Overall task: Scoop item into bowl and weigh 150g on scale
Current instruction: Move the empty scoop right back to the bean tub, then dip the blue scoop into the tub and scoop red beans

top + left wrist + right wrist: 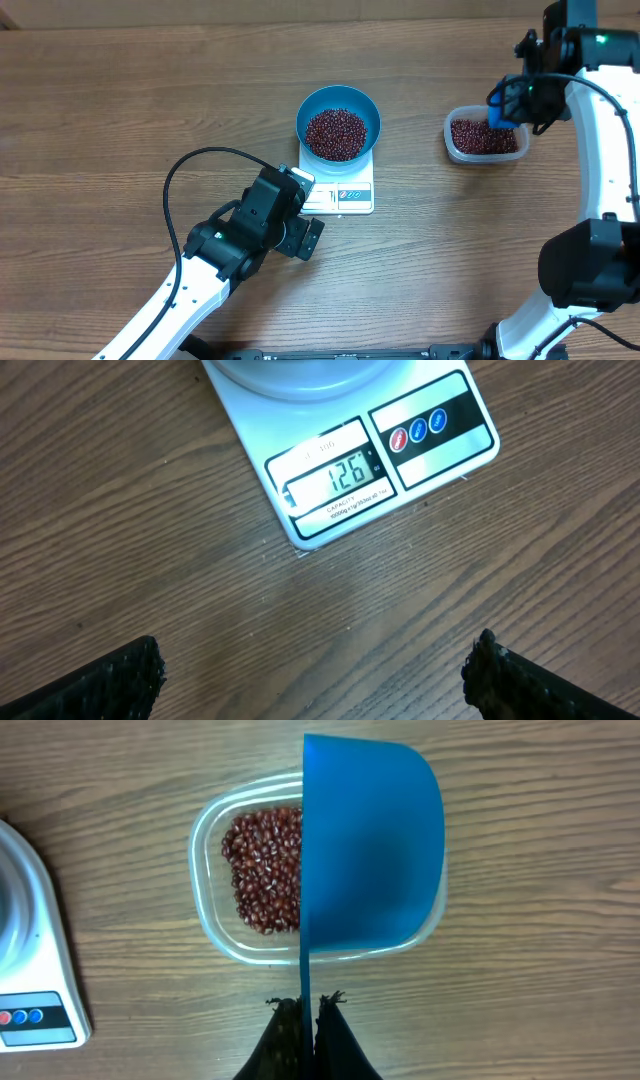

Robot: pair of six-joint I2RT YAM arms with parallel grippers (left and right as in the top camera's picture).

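Observation:
A deep blue bowl [340, 122] heaped with dark red-brown beans [335, 134] stands on the white scale [345, 193], whose display [335, 475] reads 126. My left gripper [315, 672] hovers open over bare wood just in front of the scale, nothing between its fingers. My right gripper [309, 1003] is shut on the thin handle of a blue scoop [368, 845], held on its side over a clear tub [225, 920] of beans [263, 867]. In the overhead view the scoop [497, 108] sits at the tub's [484, 137] right end.
The left arm and its black cable [185, 175] lie across the front left of the table. The right arm [610, 130] runs down the right edge. Bare wood lies between scale and tub.

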